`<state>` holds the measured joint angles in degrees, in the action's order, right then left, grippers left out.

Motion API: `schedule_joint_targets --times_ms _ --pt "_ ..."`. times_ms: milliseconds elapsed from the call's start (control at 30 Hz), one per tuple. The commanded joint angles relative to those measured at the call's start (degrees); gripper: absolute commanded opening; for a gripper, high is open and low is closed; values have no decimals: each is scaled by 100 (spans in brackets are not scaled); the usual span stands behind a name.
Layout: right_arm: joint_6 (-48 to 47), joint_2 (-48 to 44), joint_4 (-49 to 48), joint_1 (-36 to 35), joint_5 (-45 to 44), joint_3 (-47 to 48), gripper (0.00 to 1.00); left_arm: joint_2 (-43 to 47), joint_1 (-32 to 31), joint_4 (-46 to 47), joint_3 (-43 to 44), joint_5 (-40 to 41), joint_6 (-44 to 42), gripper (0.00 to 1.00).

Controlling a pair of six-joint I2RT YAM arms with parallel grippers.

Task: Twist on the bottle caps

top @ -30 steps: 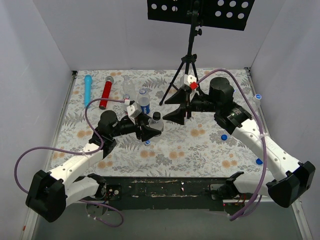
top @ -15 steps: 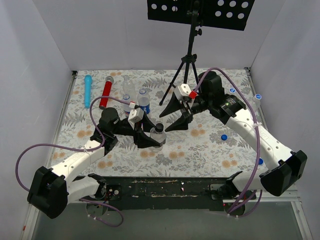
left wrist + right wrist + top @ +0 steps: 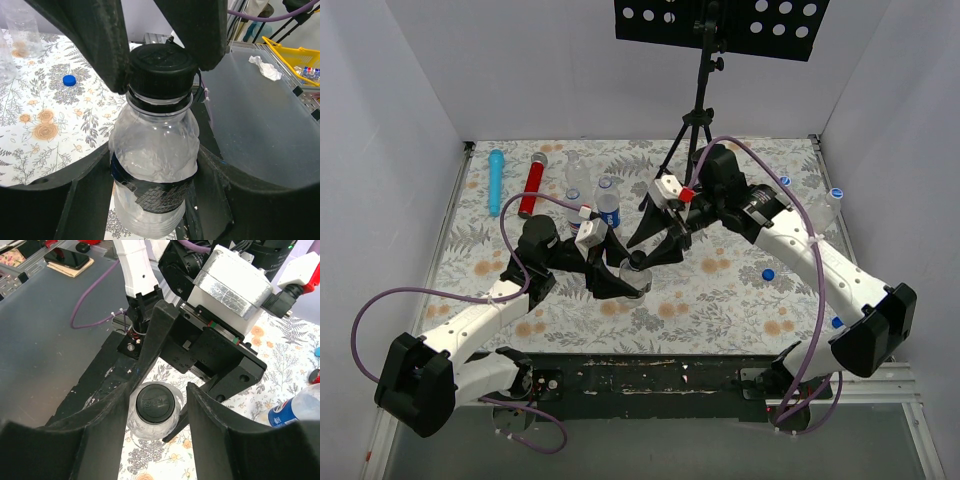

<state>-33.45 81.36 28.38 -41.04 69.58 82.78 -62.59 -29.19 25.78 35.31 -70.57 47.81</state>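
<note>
My left gripper (image 3: 629, 281) is shut on a clear plastic bottle (image 3: 634, 279) with a dark label and holds it upright over the table's middle. In the left wrist view the bottle (image 3: 152, 150) fills the gap between my fingers (image 3: 47, 200). A black cap (image 3: 636, 259) sits on its neck, also seen in the left wrist view (image 3: 162, 67). My right gripper (image 3: 646, 254) is open and straddles the black cap (image 3: 158, 403) from the side, with a gap on its right side. Loose blue caps (image 3: 768, 273) lie on the right of the table.
Three more bottles (image 3: 608, 200) stand behind my left gripper. A blue cylinder (image 3: 496, 180) and a red cylinder (image 3: 531, 185) lie at the back left. A black tripod stand (image 3: 695, 130) stands at the back middle. A blue cap (image 3: 69, 80) lies on the floral cloth.
My right gripper has moved left and down from beside the tripod until its fingers straddle the black cap. My left gripper has shifted the bottle slightly nearer.
</note>
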Motion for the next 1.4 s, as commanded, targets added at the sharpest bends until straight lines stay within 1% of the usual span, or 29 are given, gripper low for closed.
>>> schedule_joint_targets --times_ms 0,67,167,200,333,433,500,567,667,800,867,900,967,1033,1100,1167,1200,1267,1300,1367 --pt "-276 125 378 -97 108 422 54 62 19 103 196 -124 -26 0" --pt "-337 204 519 -133 64 493 49 71 19 103 187 -115 -26 0" --pt "-268 283 598 -159 3 511 38 98 19 76 195 -89 -61 0" --pt "-250 284 625 -176 -32 511 36 115 19 76 196 -72 -70 0" --pt "-249 319 800 -264 -295 458 31 141 10 67 187 -54 -97 0" --pt "-206 284 923 -343 -558 414 22 203 19 59 169 51 -140 0" --pt "-22 275 976 -422 -962 362 19 282 19 -11 152 235 -228 0" --pt "302 205 863 -501 -1620 274 12 378 19 -169 134 647 -421 0" --pt "1163 108 573 -598 -2946 46 1 615 -8 -406 90 1481 -728 0" --pt "2385 3 396 -634 -4669 -262 1 1045 -174 -740 -24 2992 -1220 0" --pt "2912 37 536 -642 -5696 -272 1 1213 -332 -793 -112 3791 -1370 0" --pt "3089 98 659 -642 -6058 -202 1 1266 -394 -820 -129 4152 -1441 0" --pt "3301 126 774 -643 -6456 -87 1 1337 -491 -881 -165 4751 -1511 0" --pt "3608 12 512 -642 -6475 -113 1 1346 -535 -899 -182 5165 -1520 0" --pt "3731 -164 196 -651 -6422 -113 1 1328 -544 -934 -174 5395 -1520 0" --pt "3749 -305 -7 -642 -6282 0 1 1276 -544 -1004 -130 5404 -1529 0" --pt "3758 -349 -25 -642 -6247 123 9 1241 -544 -1031 -112 5335 -1512 0" --pt "3636 -410 -69 -642 -6002 343 28 1179 -544 -1040 -94 5176 -1485 0" --pt "3609 -454 -113 -634 -5878 405 39 1161 -544 -1040 -86 5106 -1442 0" --pt "3582 -568 -245 -573 -5615 458 56 1100 -544 -1040 -59 5009 -1380 0"
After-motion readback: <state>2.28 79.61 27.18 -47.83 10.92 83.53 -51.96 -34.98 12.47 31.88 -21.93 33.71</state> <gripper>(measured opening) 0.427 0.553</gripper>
